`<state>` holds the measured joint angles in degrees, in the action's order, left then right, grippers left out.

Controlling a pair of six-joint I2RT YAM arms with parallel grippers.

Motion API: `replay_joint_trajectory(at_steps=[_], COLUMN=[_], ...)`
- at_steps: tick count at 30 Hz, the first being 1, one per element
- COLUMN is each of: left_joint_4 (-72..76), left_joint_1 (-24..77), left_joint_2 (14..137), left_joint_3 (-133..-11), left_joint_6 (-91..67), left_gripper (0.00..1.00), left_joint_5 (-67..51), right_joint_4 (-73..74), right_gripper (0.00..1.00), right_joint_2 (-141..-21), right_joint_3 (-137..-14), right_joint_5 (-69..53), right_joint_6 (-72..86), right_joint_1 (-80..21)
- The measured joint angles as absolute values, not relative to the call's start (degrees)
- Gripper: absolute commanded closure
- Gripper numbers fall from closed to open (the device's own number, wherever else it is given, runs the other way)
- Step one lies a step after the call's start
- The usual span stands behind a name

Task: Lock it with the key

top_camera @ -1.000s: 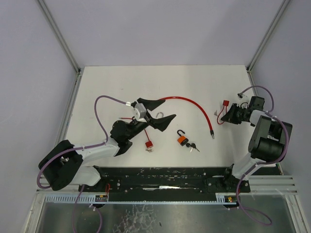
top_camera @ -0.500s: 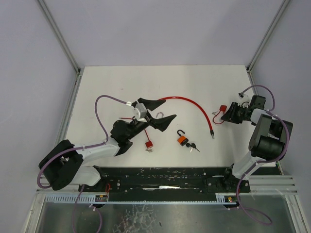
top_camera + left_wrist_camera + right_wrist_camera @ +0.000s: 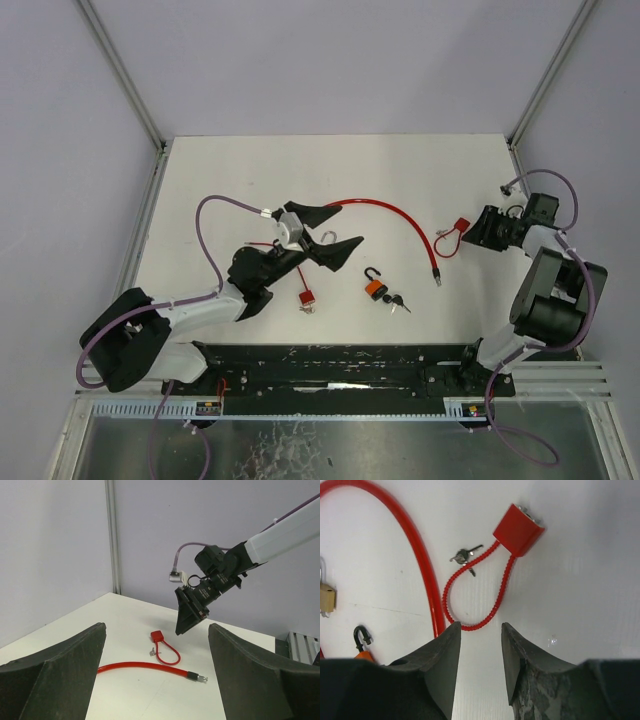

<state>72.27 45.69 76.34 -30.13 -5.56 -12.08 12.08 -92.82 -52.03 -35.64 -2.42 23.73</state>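
Note:
A small red cable lock (image 3: 519, 530) lies flat on the white table (image 3: 250, 180), its coiled loop (image 3: 475, 595) closed into the body. A small key (image 3: 465, 556) rests on the table beside the loop, outside the lock. My right gripper (image 3: 481, 627) is open, empty, and just short of the loop. From above, it (image 3: 472, 232) sits right of the lock (image 3: 463, 222). My left gripper (image 3: 348, 226) hovers wide open over the table's middle, holding nothing. In its own view, the left gripper (image 3: 156, 626) faces the lock (image 3: 157, 635) and the right gripper (image 3: 192, 615).
A long red cable (image 3: 390, 212) curves across the middle, ending in a metal tip (image 3: 436, 280). An orange padlock (image 3: 372, 289) with open shackle and keys (image 3: 396, 301) lies in front. A red padlock (image 3: 304, 297) and a brass padlock (image 3: 326, 597) lie near the left arm.
My right gripper opened and drew back to the right, leaving the small red cable lock lying on the table. The left arm has not moved.

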Motion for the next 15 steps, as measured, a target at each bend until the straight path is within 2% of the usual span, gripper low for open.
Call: replay_joint_trajectory(at_steps=[15], left_joint_4=[66.6], left_joint_1=[43.4], left_joint_2=[80.1], left_joint_3=[-35.4], left_joint_6=[-11.6], left_gripper=[0.17], left_joint_5=[-15.2], right_joint_4=[13.7], right_gripper=[0.53], right_joint_2=[-67.8], right_joint_3=[-51.8], right_joint_5=[-49.2], right_joint_6=[-6.6], right_joint_1=[23.9])
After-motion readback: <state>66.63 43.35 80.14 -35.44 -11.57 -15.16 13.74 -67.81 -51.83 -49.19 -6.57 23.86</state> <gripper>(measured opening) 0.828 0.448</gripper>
